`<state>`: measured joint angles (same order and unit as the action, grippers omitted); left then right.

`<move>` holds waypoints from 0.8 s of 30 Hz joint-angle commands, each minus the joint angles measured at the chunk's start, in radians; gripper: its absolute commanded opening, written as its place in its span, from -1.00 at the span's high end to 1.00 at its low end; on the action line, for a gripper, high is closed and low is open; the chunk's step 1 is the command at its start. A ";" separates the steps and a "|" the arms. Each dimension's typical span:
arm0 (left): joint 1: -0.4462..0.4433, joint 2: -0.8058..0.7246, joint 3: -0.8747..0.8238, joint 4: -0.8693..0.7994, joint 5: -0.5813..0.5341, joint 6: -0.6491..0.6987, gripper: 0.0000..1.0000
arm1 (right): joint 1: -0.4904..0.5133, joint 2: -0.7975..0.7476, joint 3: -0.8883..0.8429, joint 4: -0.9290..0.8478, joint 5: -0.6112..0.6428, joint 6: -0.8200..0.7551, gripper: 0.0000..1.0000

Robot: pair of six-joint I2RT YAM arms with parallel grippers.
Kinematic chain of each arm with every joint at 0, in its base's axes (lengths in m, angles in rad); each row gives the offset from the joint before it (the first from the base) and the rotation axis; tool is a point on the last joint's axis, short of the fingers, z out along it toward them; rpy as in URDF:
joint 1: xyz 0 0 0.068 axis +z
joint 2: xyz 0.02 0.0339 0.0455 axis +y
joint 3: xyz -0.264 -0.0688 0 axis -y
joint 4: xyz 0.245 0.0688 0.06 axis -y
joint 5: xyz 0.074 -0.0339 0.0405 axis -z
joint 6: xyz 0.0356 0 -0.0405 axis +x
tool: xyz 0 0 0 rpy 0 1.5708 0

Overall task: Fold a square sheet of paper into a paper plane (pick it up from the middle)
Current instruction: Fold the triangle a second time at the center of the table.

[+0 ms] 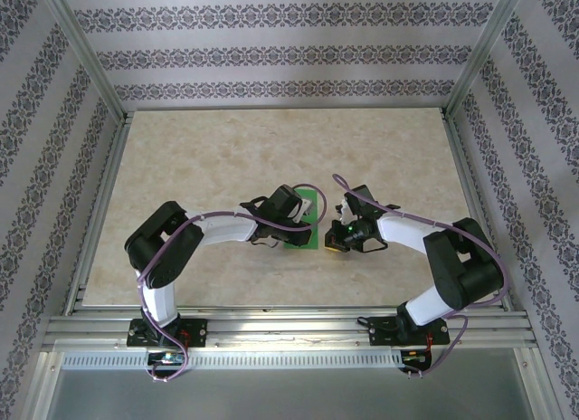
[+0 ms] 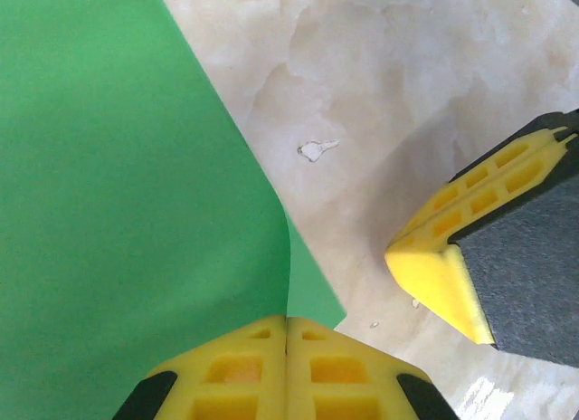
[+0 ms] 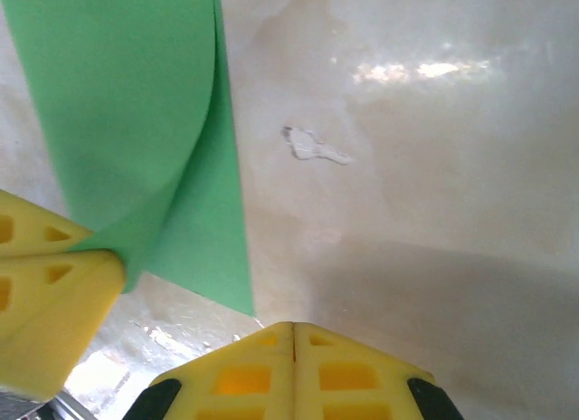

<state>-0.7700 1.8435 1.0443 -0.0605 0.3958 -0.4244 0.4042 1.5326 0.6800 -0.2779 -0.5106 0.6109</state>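
The square sheet of paper is bright green and lies on the marble table between my two grippers. One layer is curled over the layer beneath it. My left gripper is shut on the edge of that curled layer, which runs straight into the seam between its yellow fingers. The right wrist view shows those fingers pinching the green flap. My right gripper is shut on nothing and sits just off the sheet's near corner. Its yellow finger appears to the right in the left wrist view.
A small white chip marks the table beside the sheet. The beige marble tabletop stretches away beyond the grippers. Patterned walls and metal frame posts enclose it on three sides.
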 commanded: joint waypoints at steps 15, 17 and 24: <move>0.009 -0.043 -0.027 0.094 0.058 -0.071 1.00 | 0.027 0.055 -0.009 0.267 -0.113 0.181 1.00; 0.009 -0.045 -0.028 0.101 0.062 -0.074 1.00 | 0.027 0.070 -0.007 0.264 -0.102 0.189 1.00; 0.009 -0.046 -0.026 0.099 0.059 -0.077 1.00 | 0.022 0.103 -0.032 0.284 -0.089 0.181 1.00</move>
<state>-0.7643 1.8343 1.0248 -0.0059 0.4377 -0.4881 0.4229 1.6131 0.6670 -0.0193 -0.5995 0.7837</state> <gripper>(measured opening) 0.063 0.049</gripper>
